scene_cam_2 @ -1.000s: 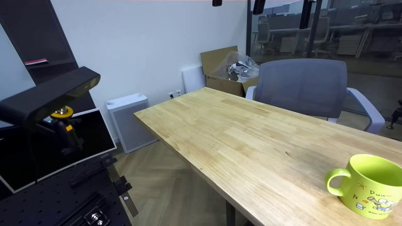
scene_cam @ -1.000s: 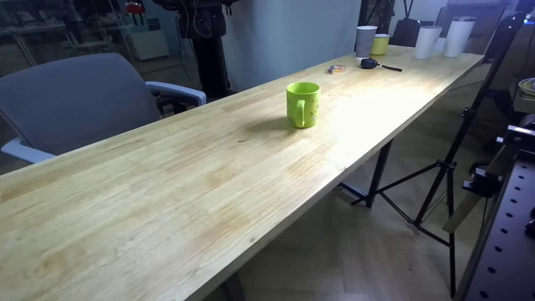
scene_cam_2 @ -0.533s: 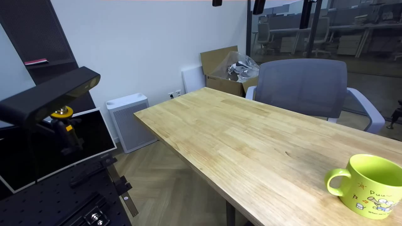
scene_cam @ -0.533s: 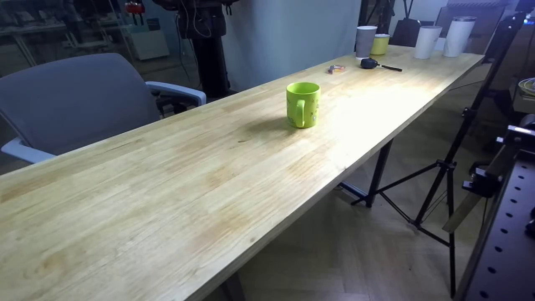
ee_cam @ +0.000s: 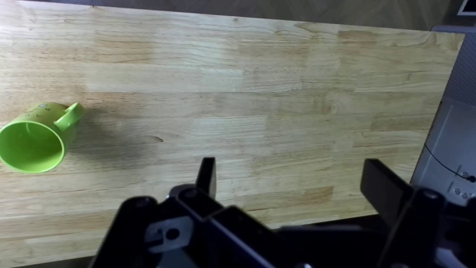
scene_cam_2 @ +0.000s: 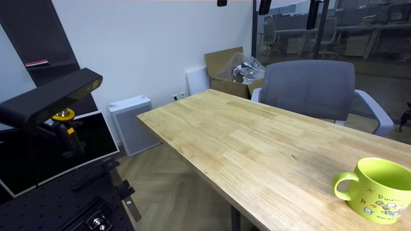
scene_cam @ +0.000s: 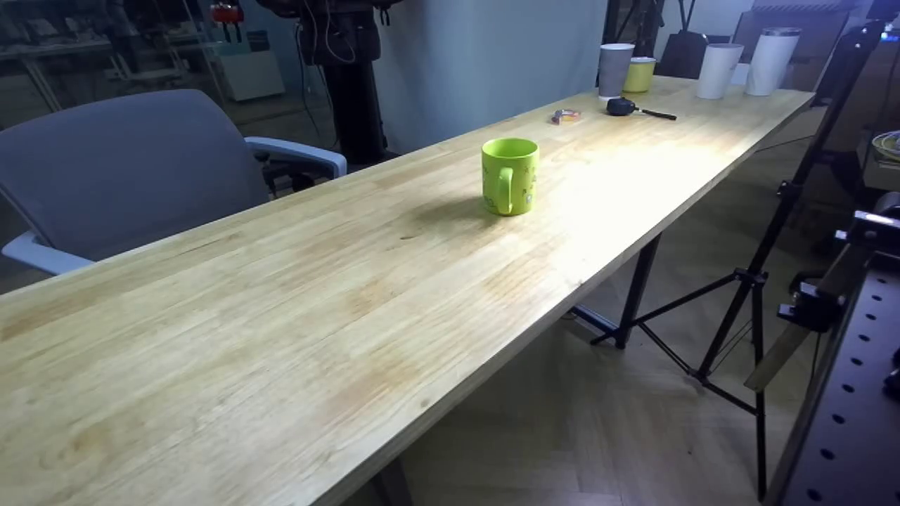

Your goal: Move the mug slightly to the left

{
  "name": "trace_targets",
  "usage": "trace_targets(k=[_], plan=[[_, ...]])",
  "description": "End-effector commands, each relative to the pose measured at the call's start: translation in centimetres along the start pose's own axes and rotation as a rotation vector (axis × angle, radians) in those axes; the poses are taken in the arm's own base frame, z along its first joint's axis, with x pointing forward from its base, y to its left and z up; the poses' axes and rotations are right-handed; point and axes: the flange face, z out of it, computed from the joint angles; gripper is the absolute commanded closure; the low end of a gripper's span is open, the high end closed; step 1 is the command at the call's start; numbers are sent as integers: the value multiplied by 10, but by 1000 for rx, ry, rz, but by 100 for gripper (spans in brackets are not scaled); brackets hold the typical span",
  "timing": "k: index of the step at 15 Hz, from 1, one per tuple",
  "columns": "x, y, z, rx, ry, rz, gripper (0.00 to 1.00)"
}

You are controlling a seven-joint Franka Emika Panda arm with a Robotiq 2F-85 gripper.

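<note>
The lime-green mug stands upright on the wooden table, its handle toward the camera in that exterior view. It also stands at the lower right of an exterior view, where printed drawings show on its side. In the wrist view the mug is at the left edge, with its handle pointing up and right. My gripper is open and empty, with its fingers wide apart over the table, well to the right of the mug. Dark tips that look like gripper parts hang at the top edge of an exterior view.
The wooden table runs long and narrow. At its far end stand a grey cup, a smaller yellowish-green cup and white cups. A black object with a strap and a small packet lie there. A chair stands alongside.
</note>
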Motion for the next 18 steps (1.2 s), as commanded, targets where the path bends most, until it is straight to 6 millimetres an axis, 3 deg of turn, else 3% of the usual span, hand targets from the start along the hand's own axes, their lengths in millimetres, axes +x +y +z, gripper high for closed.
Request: trace_targets(k=[1, 14, 18], plan=[[0, 0, -1, 0, -1, 0, 0], [9, 24, 11, -119, 30, -53, 0], [21, 36, 13, -102, 28, -39, 0]])
